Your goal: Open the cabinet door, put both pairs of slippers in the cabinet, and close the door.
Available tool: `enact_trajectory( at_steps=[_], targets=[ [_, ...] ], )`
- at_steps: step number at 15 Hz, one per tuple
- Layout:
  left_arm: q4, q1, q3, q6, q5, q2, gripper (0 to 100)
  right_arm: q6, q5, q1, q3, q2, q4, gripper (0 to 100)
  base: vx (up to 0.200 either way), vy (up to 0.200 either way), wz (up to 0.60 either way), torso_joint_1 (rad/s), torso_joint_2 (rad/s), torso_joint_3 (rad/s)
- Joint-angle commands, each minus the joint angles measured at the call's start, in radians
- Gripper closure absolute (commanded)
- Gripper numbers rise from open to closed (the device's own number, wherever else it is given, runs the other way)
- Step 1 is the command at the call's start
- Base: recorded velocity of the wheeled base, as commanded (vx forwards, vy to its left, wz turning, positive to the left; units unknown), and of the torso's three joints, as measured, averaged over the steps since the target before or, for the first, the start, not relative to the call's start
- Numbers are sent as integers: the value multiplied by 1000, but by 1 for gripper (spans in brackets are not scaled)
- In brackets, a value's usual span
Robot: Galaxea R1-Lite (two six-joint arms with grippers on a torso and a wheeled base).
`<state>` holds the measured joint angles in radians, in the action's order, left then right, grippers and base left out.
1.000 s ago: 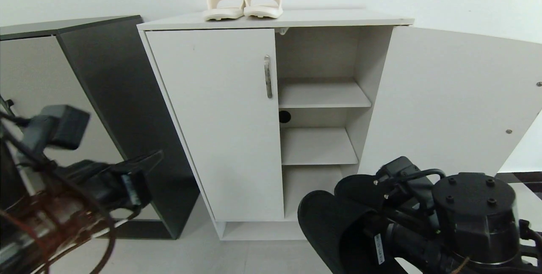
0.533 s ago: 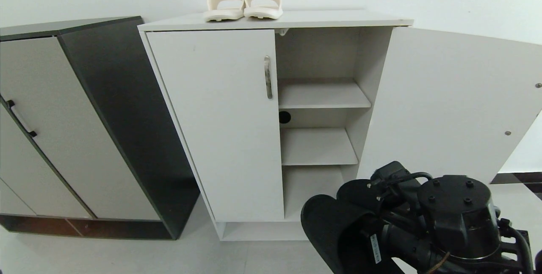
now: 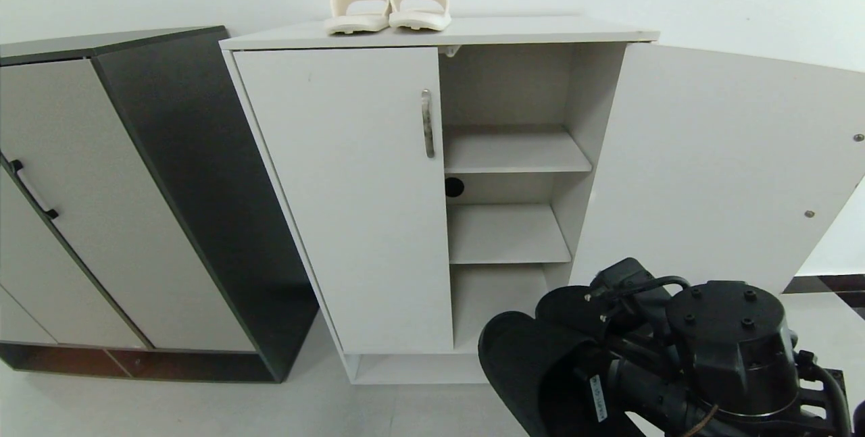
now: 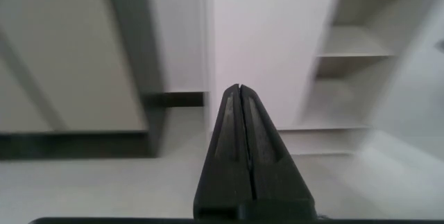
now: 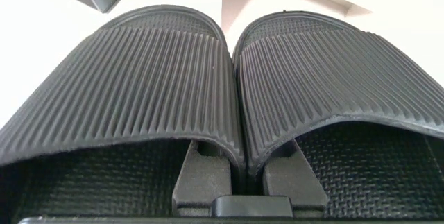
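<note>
Head view: on the floor [image 3: 270, 410], a white cabinet [image 3: 338, 187] beside a dark cabinet [image 3: 169, 187], right door [image 3: 709, 167] open. Beige slippers [image 3: 388, 8] sit on its top, left of centre. Right gripper [image 5: 244, 175] jaws clamp black slippers [image 3: 534, 369] low before the shelves; left gripper [image 4: 239, 99] jaws pressed together.

black slippers [image 5: 166, 85]: pair, side by side | fingers [image 5: 201, 182]: clamping adjoining straps

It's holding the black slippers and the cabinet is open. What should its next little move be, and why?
Probably lift the black slippers forward toward the middle shelf: the right gripper is clamped on the pair low in front of the cabinet, the right door stands wide open, and that shelf is bare.
</note>
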<state>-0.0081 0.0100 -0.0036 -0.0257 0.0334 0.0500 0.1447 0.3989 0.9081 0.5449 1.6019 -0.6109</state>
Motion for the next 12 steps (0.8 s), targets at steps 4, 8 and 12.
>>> enact_trajectory(
  at_steps=[4, 8, 12],
  targets=[
    [8, -7, 4, -2, -38, -48, 100, 4, 0, 8, 13, 16, -13, 100, 0, 0, 0, 0, 0, 0],
    [8, -7, 4, 6, -43, -48, 100, 9, 26, 31, 30, 92, -87, 100, 0, 0, 0, 0, 0, 0],
    [8, -7, 4, 6, -43, -48, 100, 101, 110, 103, 133, 227, -99, 100, 0, -150, 0, -1, 3, 4]
  ],
)
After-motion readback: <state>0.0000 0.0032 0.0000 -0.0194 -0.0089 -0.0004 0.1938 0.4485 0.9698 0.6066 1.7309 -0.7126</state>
